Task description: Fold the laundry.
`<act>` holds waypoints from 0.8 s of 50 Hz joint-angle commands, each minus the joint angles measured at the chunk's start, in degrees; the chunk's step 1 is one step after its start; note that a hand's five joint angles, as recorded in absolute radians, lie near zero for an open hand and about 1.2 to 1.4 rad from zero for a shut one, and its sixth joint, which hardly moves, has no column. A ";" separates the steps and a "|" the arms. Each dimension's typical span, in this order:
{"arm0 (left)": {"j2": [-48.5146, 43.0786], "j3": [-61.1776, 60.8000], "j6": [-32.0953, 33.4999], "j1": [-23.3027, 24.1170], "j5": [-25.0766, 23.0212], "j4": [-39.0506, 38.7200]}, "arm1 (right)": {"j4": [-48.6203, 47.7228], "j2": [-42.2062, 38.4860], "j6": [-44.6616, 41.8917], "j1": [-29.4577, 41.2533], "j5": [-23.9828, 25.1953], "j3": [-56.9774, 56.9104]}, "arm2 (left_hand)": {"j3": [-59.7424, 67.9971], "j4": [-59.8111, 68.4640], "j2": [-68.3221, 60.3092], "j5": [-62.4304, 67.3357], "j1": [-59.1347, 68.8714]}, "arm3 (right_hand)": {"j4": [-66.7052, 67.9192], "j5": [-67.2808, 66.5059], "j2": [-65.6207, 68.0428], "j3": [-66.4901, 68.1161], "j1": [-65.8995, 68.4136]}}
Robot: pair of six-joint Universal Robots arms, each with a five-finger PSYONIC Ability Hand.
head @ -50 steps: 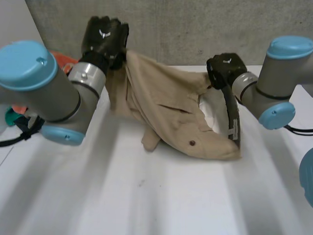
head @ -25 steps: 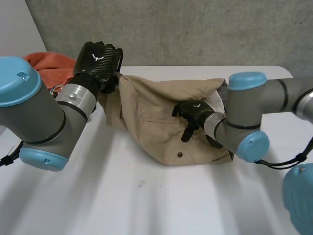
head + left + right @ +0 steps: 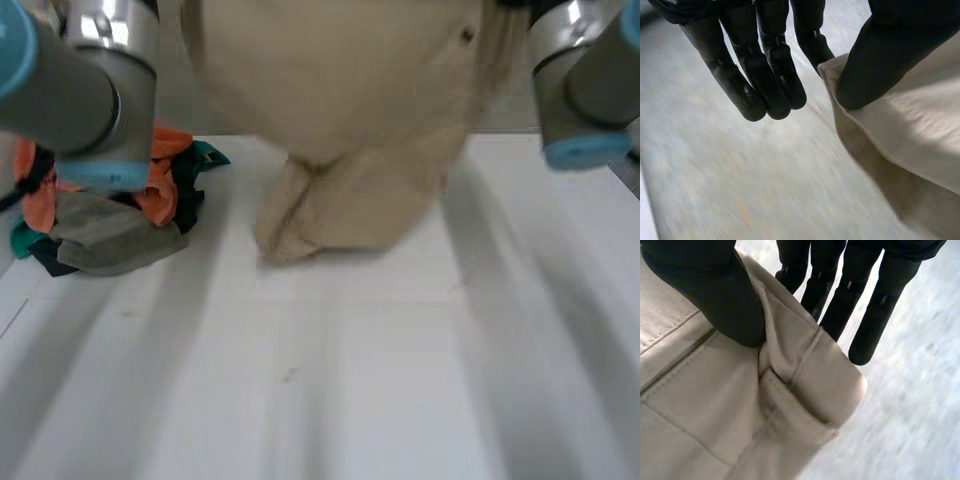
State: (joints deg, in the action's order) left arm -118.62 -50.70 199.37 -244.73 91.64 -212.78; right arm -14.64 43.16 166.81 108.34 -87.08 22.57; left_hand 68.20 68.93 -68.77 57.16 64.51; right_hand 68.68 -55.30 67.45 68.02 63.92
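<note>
The garment [image 3: 340,110] is plain beige, with one dark button [image 3: 466,36]. The left hand [image 3: 765,75] and right hand [image 3: 885,300] are black. The surface [image 3: 400,380] is white. The laundry pile [image 3: 110,215] combines orange, teal, grey-green and dark pieces.

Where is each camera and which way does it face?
Head: behind and between the arms, looking down at the table; left arm, right arm and hanging tan garment show.
Left wrist: on that wrist, looking along the left hand, pinching the garment's edge.
Right wrist: likewise along the right hand, pinching another edge.
Shared: every view shows the garment.
</note>
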 commanded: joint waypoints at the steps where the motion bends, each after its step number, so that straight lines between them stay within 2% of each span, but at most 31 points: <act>1: -0.83 1.31 -1.18 1.09 1.35 -1.32 | 0.31 4.30 0.27 -1.21 4.02 6.86 | 11.80 11.07 -11.23 12.84 15.49 | 11.32 -14.70 12.55 11.98 16.08; 6: -1.35 -6.50 -1.18 0.92 0.91 0.00 | 7.33 7.73 -0.16 -2.70 5.16 19.33 | 11.80 11.07 -11.23 12.84 15.49 | 11.32 -14.70 12.55 11.98 16.08; 10: -1.18 -15.64 -1.18 1.00 -1.81 1.40 | 12.87 11.50 -2.00 -3.05 7.79 31.29 | 11.80 11.07 -11.23 12.84 15.49 | 11.32 -14.70 12.55 11.98 16.08; 14: 0.66 -25.39 -0.92 1.09 -6.38 2.90 | 19.72 15.72 -8.58 -3.58 11.66 43.06 | 11.80 11.07 -11.23 12.84 15.49 | 11.32 -14.70 12.55 11.98 16.08; 20: 8.21 -37.79 0.49 1.00 -12.97 10.00 | 32.02 20.03 -20.62 -5.95 12.28 49.41 | 11.80 11.07 -11.23 12.84 15.49 | 11.32 -14.70 12.55 11.98 16.08; 25: 15.34 -43.16 4.26 1.53 -16.49 24.14 | 49.41 21.88 -31.35 -8.41 12.19 50.91 | 11.80 11.07 -11.23 12.84 15.49 | 11.32 -14.70 12.55 11.98 16.08; 26: 17.00 -43.78 5.92 1.97 -17.10 30.17 | 55.88 21.53 -35.80 -9.20 11.84 51.17 | 11.80 11.07 -11.23 12.84 15.49 | 11.32 -14.70 12.55 11.98 16.08; 28: 18.07 -43.87 7.78 2.67 -17.46 36.27 | 62.16 20.83 -40.75 -10.34 10.97 51.52 | 11.80 11.07 -11.23 12.84 15.49 | 11.32 -14.70 12.55 11.98 16.08; 29: 18.16 -43.52 9.61 3.46 -17.46 42.39 | 67.50 20.22 -44.95 -11.30 10.18 51.35 | 11.80 11.07 -11.23 12.84 15.49 | 11.32 -14.70 12.55 11.98 16.08; 31: 17.72 -42.82 11.21 4.08 -17.37 48.13 | 71.66 19.77 -48.14 -12.01 9.47 51.44 | 11.80 11.07 -11.23 12.84 15.49 | 11.32 -14.70 12.55 11.98 16.08; 33: 15.71 -41.16 13.40 4.78 -16.76 56.02 | 72.82 18.90 -49.12 -11.84 8.86 51.09 | 11.80 11.07 -11.23 12.84 15.49 | 11.32 -14.70 12.55 11.98 16.08; 36: 11.50 -37.21 15.77 5.66 -15.97 63.33 | 70.29 17.85 -46.85 -11.40 9.38 49.51 | 11.80 11.07 -11.23 12.84 15.49 | 11.32 -14.70 12.55 11.98 16.08; 40: 5.26 -30.01 16.31 6.54 -14.13 63.98 | 64.50 16.27 -41.32 -9.82 9.82 47.05 | 11.80 11.07 -11.23 12.84 15.49 | 11.32 -14.70 12.55 11.98 16.08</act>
State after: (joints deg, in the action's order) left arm -104.76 -89.86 213.88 -239.51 75.08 -153.70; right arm 57.14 61.68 118.91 96.72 -77.73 72.77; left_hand 68.20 68.93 -68.78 57.16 65.10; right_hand 68.70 -56.43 67.45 68.81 63.92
